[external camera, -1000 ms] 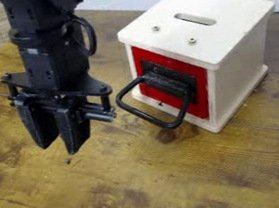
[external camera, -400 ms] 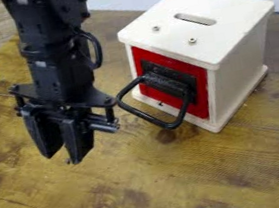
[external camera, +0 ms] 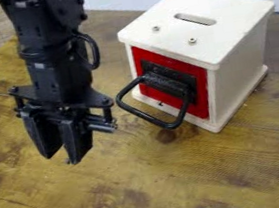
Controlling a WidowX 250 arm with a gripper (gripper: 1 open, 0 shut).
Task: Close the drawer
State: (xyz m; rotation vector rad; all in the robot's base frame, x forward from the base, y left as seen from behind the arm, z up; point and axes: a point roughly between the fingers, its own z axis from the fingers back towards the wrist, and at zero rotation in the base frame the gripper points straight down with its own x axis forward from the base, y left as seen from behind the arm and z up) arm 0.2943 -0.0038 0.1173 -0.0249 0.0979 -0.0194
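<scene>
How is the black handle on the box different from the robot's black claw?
The handle is one bent loop lying flat and sticking out of the red drawer; the claw is long fingers pointing straight down at the table. The handle is joined to the drawer, while the claw hangs from the arm, off to the handle's side and apart from it. Both are black.

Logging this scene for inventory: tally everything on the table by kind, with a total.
Box with drawer: 1
Drawer handle: 1
Robot arm with end effector: 1
Total: 3
</scene>
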